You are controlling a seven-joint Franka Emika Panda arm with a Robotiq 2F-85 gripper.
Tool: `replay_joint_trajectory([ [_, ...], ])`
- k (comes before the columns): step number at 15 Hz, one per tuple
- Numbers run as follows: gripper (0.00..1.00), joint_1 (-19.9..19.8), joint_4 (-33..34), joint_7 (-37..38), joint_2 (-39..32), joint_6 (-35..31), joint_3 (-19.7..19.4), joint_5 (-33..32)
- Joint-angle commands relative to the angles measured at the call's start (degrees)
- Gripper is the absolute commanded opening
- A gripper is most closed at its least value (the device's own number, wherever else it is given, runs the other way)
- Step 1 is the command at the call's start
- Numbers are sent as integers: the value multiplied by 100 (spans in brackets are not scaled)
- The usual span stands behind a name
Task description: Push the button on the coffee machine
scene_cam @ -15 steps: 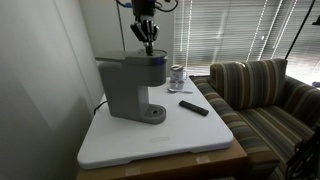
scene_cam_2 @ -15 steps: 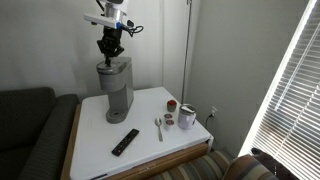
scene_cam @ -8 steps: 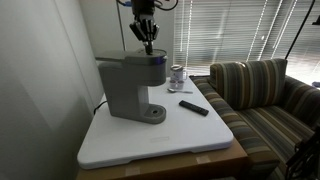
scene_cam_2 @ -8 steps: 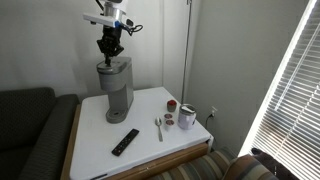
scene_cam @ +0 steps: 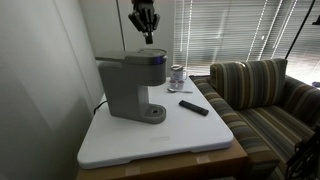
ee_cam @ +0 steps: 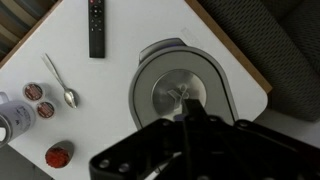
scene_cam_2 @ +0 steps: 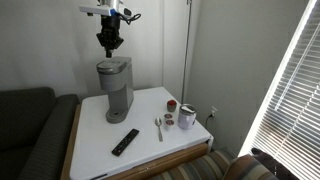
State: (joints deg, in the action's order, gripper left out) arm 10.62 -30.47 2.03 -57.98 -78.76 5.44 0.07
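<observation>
The coffee machine (scene_cam: 128,86) is a boxy grey brewer with a dark head and a round drip base, standing at the back of the white table (scene_cam: 160,141). It also shows in the exterior view (scene_cam_2: 114,88). My gripper (scene_cam: 146,36) hangs straight above its head with a clear gap, fingers pinched together and empty; it shows the same in the exterior view (scene_cam_2: 110,48). In the wrist view I look down on the machine's round lid (ee_cam: 165,85), with my shut fingertips (ee_cam: 188,102) over its centre. I cannot make out the button.
A black remote (scene_cam: 194,107) (scene_cam_2: 125,142) (ee_cam: 96,27), a spoon (scene_cam_2: 158,127) (ee_cam: 60,81), a pale mug (scene_cam: 177,76) (scene_cam_2: 187,118) and small pods (scene_cam_2: 171,105) (ee_cam: 58,155) lie on the table. A striped sofa (scene_cam: 262,95) stands beside it, window blinds behind.
My gripper has risen from just above the machine's head to well clear of it. Nothing else has moved.
</observation>
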Motion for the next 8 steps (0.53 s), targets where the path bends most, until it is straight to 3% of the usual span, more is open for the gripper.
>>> replay_joint_trajectory([
  [1,0,66,-56,175,292,241,-101,-142],
  [8,0,81,-71,401,563,427,-85,-241],
])
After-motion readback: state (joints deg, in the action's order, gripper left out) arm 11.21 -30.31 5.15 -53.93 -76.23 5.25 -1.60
